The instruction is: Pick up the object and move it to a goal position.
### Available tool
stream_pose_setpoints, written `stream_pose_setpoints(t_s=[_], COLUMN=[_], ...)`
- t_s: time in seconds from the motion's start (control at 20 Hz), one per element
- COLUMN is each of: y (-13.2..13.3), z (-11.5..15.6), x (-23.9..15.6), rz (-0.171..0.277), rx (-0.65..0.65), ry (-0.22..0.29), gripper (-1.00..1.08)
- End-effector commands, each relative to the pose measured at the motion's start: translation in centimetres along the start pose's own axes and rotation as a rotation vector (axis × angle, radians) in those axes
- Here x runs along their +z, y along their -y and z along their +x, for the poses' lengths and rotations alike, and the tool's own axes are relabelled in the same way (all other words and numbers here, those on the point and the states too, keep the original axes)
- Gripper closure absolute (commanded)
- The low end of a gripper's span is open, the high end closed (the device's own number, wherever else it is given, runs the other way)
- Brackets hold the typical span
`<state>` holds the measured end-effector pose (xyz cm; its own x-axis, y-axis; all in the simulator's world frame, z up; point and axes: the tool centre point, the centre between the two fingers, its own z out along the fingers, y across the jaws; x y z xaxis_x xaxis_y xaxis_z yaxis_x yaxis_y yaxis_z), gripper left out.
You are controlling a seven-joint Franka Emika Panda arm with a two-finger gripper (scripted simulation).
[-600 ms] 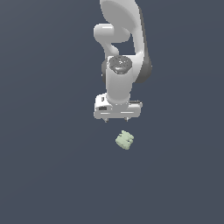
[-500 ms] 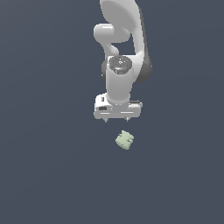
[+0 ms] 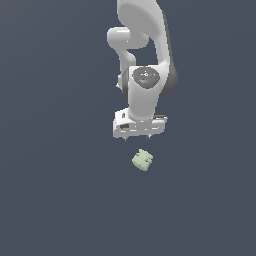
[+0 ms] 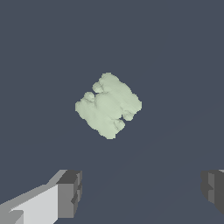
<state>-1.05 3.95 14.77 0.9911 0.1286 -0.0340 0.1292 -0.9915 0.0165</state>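
Exterior view: we see the object point(image 3: 142, 160) lying on the dark grey bench point(image 3: 55, 190) just below the frame's centre, under our white pincer point(image 3: 137, 138) and apart from it. Our wrist view shows the pincer point(image 4: 142, 192) with fingers point(image 4: 70, 193) spread wide and empty. The object point(image 4: 108, 105) is a pale green, matte, blocky lump with rounded bumps and grooves.

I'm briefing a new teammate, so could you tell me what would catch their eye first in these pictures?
The white robot arm stands out most against the plain dark grey floor, reaching down the middle of the exterior view. Just below its open gripper, untouched, lies the small pale green lump, the only coloured thing there; the wrist view shows its bumps and grooves.
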Motion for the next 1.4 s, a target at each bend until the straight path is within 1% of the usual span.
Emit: stream_pose_setpoints(t_s=[0.0,0.3,0.6,0.85,1.35], y=[0.0,0.0,0.3,0.7,1.5], z=[0.0,0.3,0.9,1.7,3.6], x=[0.0,0.2,0.8,1.5,3.5], rz=[-0.001,0.001,0.006,0.011,0.021], rx=[-0.004,0.032,0.115,0.223,0.494], ry=[0.000,-0.002,-0.005,-0.008,-0.017], gripper=[-0.92,-0.92,-0.92,-0.92,-0.92])
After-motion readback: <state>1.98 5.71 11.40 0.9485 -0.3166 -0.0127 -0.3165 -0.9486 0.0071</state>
